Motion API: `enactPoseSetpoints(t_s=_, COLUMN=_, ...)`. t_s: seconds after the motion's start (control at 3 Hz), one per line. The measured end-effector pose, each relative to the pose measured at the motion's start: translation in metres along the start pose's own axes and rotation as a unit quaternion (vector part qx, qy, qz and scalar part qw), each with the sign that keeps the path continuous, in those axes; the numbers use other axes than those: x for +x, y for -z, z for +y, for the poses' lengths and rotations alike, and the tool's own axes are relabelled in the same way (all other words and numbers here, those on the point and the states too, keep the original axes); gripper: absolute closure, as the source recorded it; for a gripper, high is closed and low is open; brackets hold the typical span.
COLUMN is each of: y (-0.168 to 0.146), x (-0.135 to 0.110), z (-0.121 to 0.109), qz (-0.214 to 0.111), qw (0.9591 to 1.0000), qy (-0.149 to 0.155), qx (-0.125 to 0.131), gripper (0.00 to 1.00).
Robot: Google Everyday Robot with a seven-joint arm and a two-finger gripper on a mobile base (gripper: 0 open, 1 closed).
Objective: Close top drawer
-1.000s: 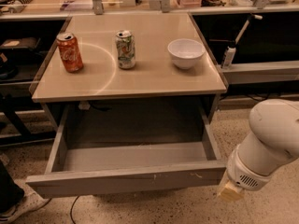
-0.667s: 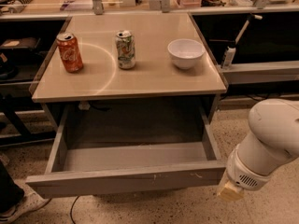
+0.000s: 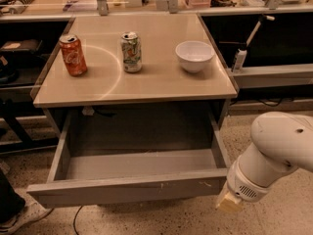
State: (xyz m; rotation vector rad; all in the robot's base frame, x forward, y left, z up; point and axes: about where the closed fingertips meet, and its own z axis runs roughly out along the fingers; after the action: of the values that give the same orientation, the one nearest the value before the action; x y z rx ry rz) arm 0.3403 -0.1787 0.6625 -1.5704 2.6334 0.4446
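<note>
The top drawer (image 3: 122, 191) is a wide grey metal drawer, pulled far out from under the tan table top (image 3: 161, 82). Its plain front faces me, with small white scuffs right of centre. Its shallow grey tray (image 3: 142, 163) is empty. My white arm (image 3: 279, 155) comes in from the lower right. My gripper's yellowish tip is just below the drawer front's right end, close to it. I cannot tell whether it touches the front.
On the table stand a red soda can (image 3: 73, 55), a green-white can (image 3: 131, 52) and a white bowl (image 3: 194, 56). A dark shelf unit (image 3: 19, 67) is at left, a bench (image 3: 274, 75) at right, and a shoe (image 3: 17, 218) at lower left on speckled floor.
</note>
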Motion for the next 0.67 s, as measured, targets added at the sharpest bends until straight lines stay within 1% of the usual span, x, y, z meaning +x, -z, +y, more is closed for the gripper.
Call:
enactPoseSetpoints(t_s=0.33, y=-0.013, x=-0.008, z=-0.009, qz=-0.006, qw=0.9999, qy=0.002, qx=-0.011, gripper=1.0)
enactPoseSetpoints(t_s=0.67, y=-0.034, x=-0.014, z=-0.024, qz=-0.005, qw=0.9996, qy=0.002, qx=-0.028, gripper=1.0)
